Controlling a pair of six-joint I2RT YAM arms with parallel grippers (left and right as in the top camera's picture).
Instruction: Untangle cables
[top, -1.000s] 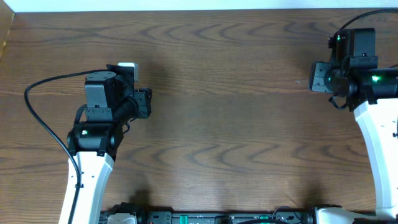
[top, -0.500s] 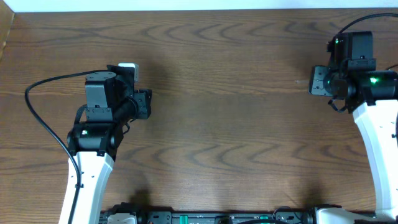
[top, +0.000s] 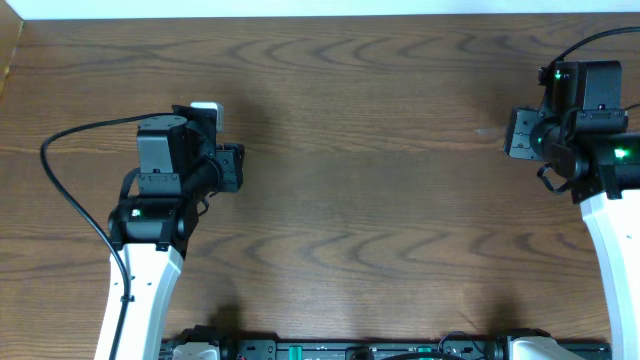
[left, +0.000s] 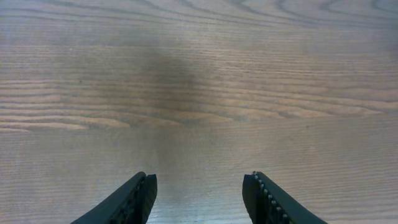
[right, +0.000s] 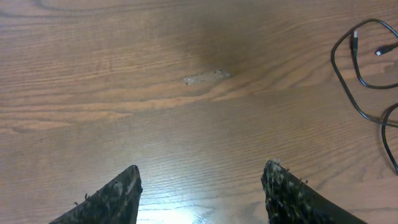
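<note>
Over the table (left: 199, 93), left fingers (left: 134, 202) and right fingers (right: 112, 199) stand apart, empty, black cable (right: 333, 59) near the right.

Dark wood-grain table (top: 380, 200) with one small pale scuff mark (right: 206, 77)

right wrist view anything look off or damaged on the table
Only a small pale scuff on the table, a lighter patch against the brown grain. The black cable lies loosely looped at the right edge. Nothing spilled.
</note>
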